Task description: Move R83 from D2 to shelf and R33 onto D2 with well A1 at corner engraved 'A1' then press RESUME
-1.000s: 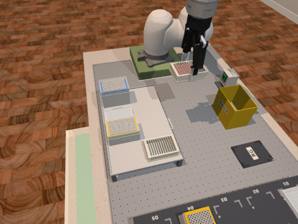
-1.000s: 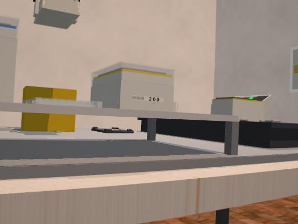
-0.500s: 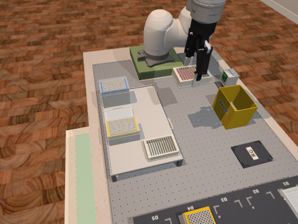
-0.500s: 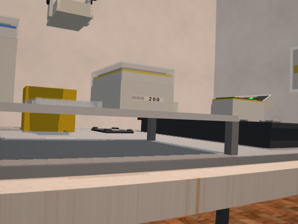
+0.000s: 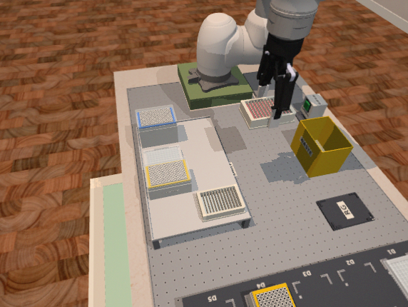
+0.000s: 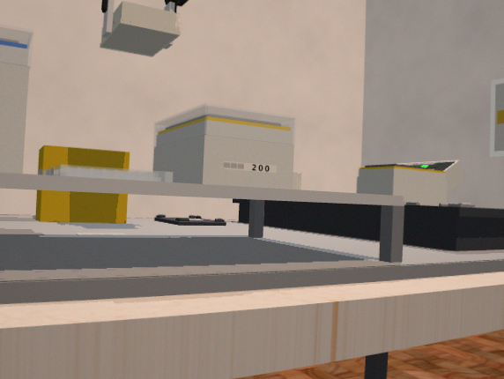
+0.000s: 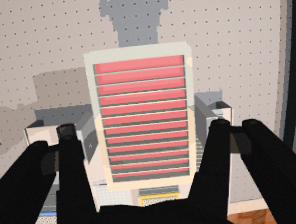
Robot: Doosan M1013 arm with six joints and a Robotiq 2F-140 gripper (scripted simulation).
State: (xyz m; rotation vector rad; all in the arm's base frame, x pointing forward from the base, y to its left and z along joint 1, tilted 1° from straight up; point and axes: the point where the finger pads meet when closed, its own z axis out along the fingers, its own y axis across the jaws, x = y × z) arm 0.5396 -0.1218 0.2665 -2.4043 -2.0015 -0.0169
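Note:
My gripper (image 5: 271, 107) is shut on a 12-trough reservoir (image 5: 267, 112) whose troughs are full of red liquid. It holds it level and high above the table, between the arm's green base (image 5: 214, 86) and the small control box (image 5: 312, 105). The wrist view shows the reservoir (image 7: 142, 117) from above, with my fingers on its long sides. It also shows in the exterior view at the top left (image 6: 141, 28). A second reservoir (image 5: 221, 202) with dark troughs stands flat on the near corner of the shelf (image 5: 190, 171). The D2 brackets (image 5: 351, 273) are empty.
On the shelf stand a blue-rimmed tip rack (image 5: 156, 118) and a yellow-rimmed one under a clear cover (image 5: 167, 173). A yellow bin (image 5: 321, 144) stands right of the shelf, with the RG nest (image 5: 345, 210) in front of it. D1 holds a plate (image 5: 397, 269); D4 holds a tip rack (image 5: 272, 296).

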